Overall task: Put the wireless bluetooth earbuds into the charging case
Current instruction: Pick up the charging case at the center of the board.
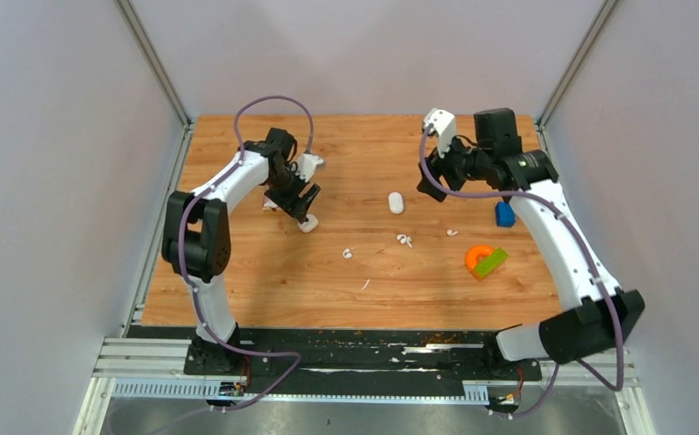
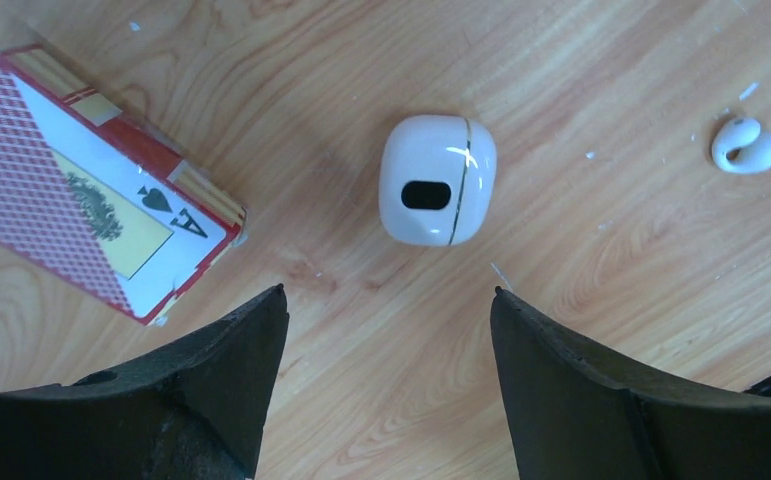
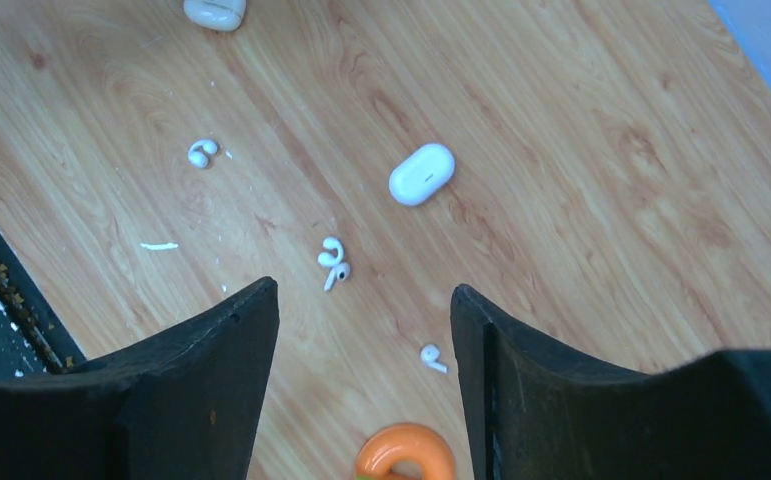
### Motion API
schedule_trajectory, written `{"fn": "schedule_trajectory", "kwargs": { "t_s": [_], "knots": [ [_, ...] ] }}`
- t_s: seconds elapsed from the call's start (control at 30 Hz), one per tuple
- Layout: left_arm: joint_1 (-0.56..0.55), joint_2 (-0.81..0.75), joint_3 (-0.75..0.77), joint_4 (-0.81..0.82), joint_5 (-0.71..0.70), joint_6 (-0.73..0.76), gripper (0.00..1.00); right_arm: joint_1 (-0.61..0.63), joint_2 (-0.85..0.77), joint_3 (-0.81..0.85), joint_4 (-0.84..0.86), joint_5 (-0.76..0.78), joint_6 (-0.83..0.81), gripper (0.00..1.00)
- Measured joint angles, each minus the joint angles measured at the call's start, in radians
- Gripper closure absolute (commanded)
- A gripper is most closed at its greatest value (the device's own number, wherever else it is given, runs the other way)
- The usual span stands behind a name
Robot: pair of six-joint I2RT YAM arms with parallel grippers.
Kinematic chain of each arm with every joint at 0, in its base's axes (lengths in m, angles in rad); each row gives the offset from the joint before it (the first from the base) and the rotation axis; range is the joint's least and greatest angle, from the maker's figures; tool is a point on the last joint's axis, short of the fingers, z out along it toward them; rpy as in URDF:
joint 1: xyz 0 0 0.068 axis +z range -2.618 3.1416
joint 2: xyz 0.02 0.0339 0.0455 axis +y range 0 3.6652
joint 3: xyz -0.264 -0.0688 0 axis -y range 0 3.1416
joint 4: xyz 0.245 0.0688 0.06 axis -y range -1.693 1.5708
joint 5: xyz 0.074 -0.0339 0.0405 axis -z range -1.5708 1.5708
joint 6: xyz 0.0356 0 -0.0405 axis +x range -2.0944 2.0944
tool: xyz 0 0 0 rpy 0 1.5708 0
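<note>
A closed oval white charging case lies mid-table and shows in the right wrist view. A second, squarish white case lies just in front of my left gripper, which is open and empty above the wood; this case shows closed. Tiny white earbuds lie loose: one hooked bud, a touching pair, and one stemmed bud. My right gripper hovers open and empty.
A red playing-card box lies left of the squarish case. An orange ring with a green piece and a blue block sit at the right. A thin white sliver lies near the front.
</note>
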Motion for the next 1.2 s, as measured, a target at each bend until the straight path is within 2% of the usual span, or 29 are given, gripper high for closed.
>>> {"fn": "schedule_trajectory", "kwargs": {
  "t_s": [0.17,0.3,0.47,0.7,1.2],
  "knots": [
    [0.001,0.092,0.065,-0.028,0.050,-0.110,0.13,-0.018,-0.153,-0.151,0.000,0.024,0.010,0.39],
    [0.001,0.110,0.061,-0.020,0.110,-0.181,0.09,-0.046,-0.177,-0.238,-0.009,0.017,0.043,0.39],
    [0.001,0.112,0.037,0.023,0.130,-0.223,0.03,-0.105,-0.167,-0.259,-0.005,-0.002,0.097,0.39],
    [0.001,0.132,0.035,0.057,0.157,-0.232,0.03,-0.119,-0.165,-0.259,0.004,-0.020,0.128,0.38],
    [-0.015,0.129,-0.063,0.057,0.311,-0.234,0.06,-0.150,-0.191,-0.336,0.022,-0.039,0.161,0.37]
  ]
}}
